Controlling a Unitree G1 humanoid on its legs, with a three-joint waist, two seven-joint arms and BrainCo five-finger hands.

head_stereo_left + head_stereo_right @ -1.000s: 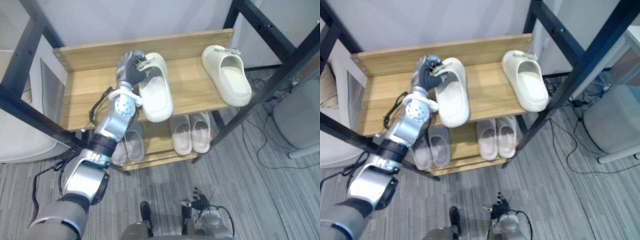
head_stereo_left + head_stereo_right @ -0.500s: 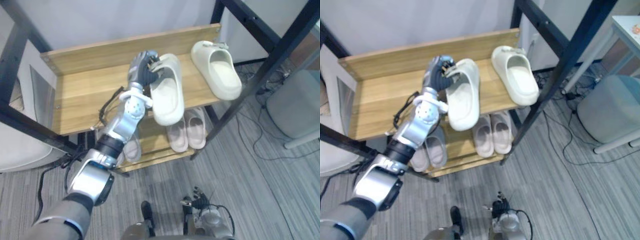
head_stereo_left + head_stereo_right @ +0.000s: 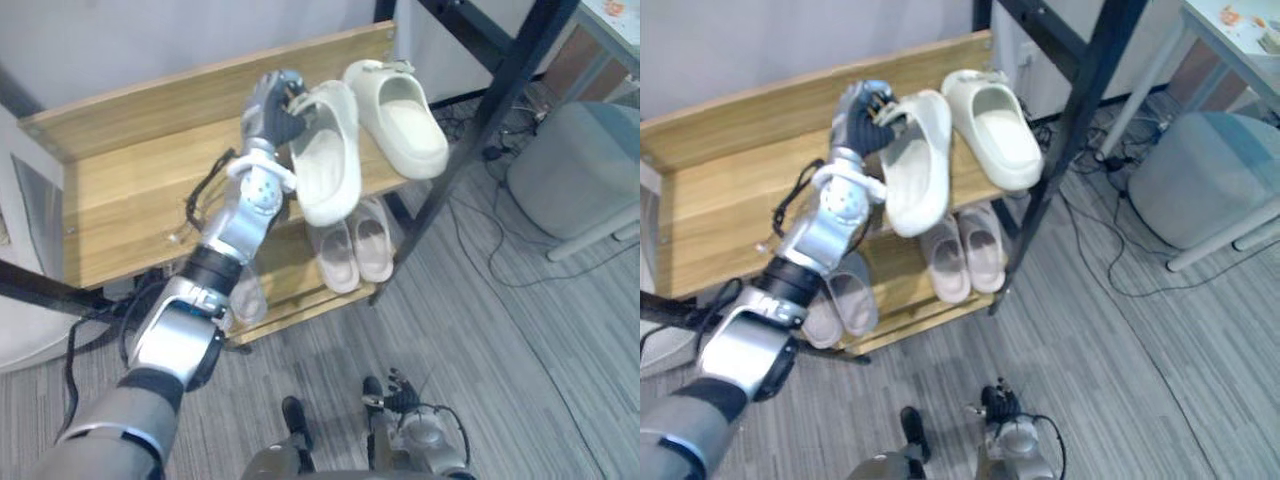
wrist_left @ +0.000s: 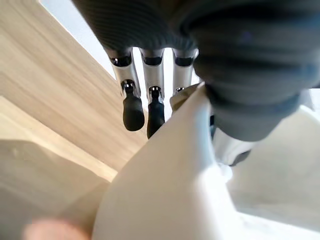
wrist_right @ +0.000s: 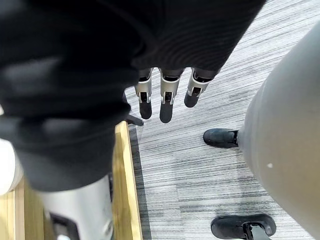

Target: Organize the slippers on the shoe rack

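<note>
Slipper point(image 3: 328, 165) of smooth, moulded cream, rounded and thick-soled, is now just beside its twin point(image 3: 400, 115); a second ago we held it a little farther off. Our left hand point(image 3: 272, 110) clenches its rim, above the pale wood-grain top shelf point(image 3: 130, 190) on which the twin lies. Our right hand point(image 5: 166, 102) hangs slack-fingered over grey ribbed carpet point(image 5: 190, 150), well away from the twin.

I see a silver-grey left arm point(image 3: 232, 235) on my feed, built of rounded segments, with a pale disc-shaped joint at the wrist and a black band lower down. The left hand point(image 3: 268, 110) wears a dark ribbed cover, and its silver fingers point(image 4: 131, 82) end in dark tips. The right hand point(image 5: 166, 97) looks identical.
</note>
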